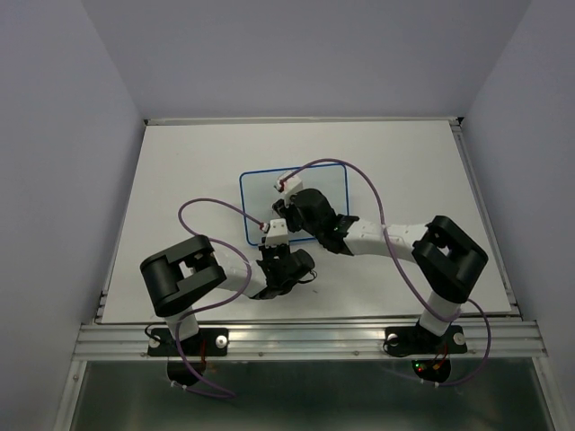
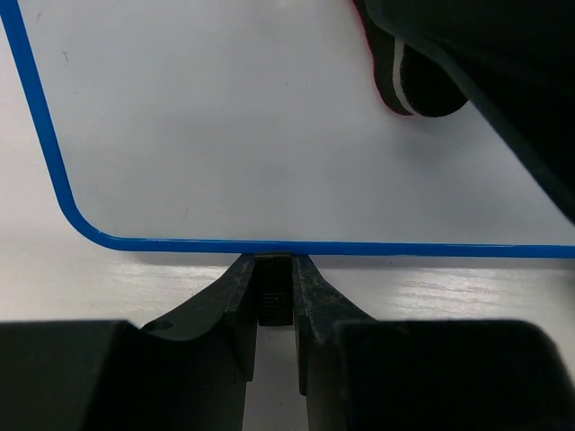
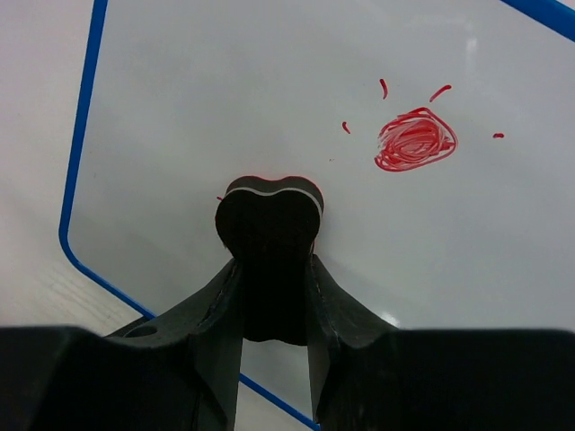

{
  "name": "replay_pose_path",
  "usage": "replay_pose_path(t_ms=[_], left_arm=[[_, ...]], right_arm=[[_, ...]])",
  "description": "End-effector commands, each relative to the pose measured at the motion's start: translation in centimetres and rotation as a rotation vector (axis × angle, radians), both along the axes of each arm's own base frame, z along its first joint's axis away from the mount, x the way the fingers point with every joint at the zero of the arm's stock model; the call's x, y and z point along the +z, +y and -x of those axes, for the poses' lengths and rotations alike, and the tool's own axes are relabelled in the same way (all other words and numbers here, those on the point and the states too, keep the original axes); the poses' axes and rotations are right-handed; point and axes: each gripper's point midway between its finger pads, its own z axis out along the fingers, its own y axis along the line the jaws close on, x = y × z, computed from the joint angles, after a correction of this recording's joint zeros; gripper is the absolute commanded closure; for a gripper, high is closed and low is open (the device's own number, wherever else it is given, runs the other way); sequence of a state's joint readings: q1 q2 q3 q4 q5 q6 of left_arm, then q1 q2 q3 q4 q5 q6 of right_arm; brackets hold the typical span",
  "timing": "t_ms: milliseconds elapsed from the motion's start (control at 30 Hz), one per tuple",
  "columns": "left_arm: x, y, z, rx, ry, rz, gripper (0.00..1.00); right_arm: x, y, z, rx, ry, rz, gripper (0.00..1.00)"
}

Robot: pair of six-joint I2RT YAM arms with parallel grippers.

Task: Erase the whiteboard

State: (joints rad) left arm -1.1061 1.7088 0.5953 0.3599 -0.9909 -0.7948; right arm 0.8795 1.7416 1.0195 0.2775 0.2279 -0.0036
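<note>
Our right gripper (image 3: pixel 272 267) is clamped on a black eraser (image 3: pixel 269 220), squeezed hard enough that the top bulges. The pad looks to be held above the whiteboard (image 3: pixel 225 90), near its left blue edge. The red scribble (image 3: pixel 415 140), with 4 little stray ticks, is up and to the right of the eraser, apart from it and not wiped yet.

Our left gripper (image 2: pixel 274 274) is pinched onto a small black foot (image 2: pixel 274 303) at the board's near edge, pinning it. The board lies flat in the middle of the table (image 1: pixel 180 153), just ahead of the 2 arms.

We reckon this is the wiping step, barely begun. The next move wants a pressed sweep over to that blob while the left side holds firm.
</note>
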Motion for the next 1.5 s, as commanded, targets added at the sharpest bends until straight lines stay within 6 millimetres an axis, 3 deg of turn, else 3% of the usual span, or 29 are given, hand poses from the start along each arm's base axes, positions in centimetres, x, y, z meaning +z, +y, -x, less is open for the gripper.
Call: replay_pose_path(t_ms=[0,133,200,433,533,667,900,1033,1133,1233,1467], left_arm=[[-5.3,0.9,2.5,-0.057,0.195,-0.024,1.0],[-5.6,1.3,2.6,-0.05,0.201,-0.024,1.0],[-5.7,1.3,2.6,-0.049,0.202,-0.024,1.0],[-6.0,1.4,2.7,-0.048,0.207,-0.028,1.0],[-6.1,1.6,2.8,-0.049,0.207,-0.03,1.0],[-6.1,1.8,2.8,-0.04,0.202,-0.022,1.0],[-5.9,1.8,2.8,-0.041,0.193,-0.019,1.0],[-5.8,1.9,2.7,-0.042,0.184,-0.026,1.0],[-5.8,1.9,2.6,-0.042,0.181,-0.03,1.0],[-5.8,1.9,2.6,-0.04,0.177,-0.031,1.0],[-6.0,1.9,2.6,-0.032,0.181,-0.021,1.0]], right_arm=[[0.9,-3.2,-1.8,-0.17,-0.047,0.104,0.99],[3.9,-4.4,-4.4,-0.267,-0.095,0.052,0.99],[5.4,-6.2,-6.3,-0.352,-0.135,0.055,0.99],[8.9,-8.9,-8.6,-0.435,-0.204,0.048,0.99],[8.9,-8.3,-8.5,-0.393,-0.202,0.051,0.99],[7.4,-6.1,-7.3,-0.228,-0.163,0.047,0.99],[4.0,1.0,-2.3,0.043,-0.09,0.094,0.99],[1.9,3.2,0.3,0.109,-0.016,0.098,0.99],[0.9,3.8,1.3,0.124,0.023,0.091,0.99],[0.9,2.9,0.3,0.037,0.014,0.095,0.99],[5.1,-0.5,-4.0,-0.248,-0.058,0.021,0.99]])
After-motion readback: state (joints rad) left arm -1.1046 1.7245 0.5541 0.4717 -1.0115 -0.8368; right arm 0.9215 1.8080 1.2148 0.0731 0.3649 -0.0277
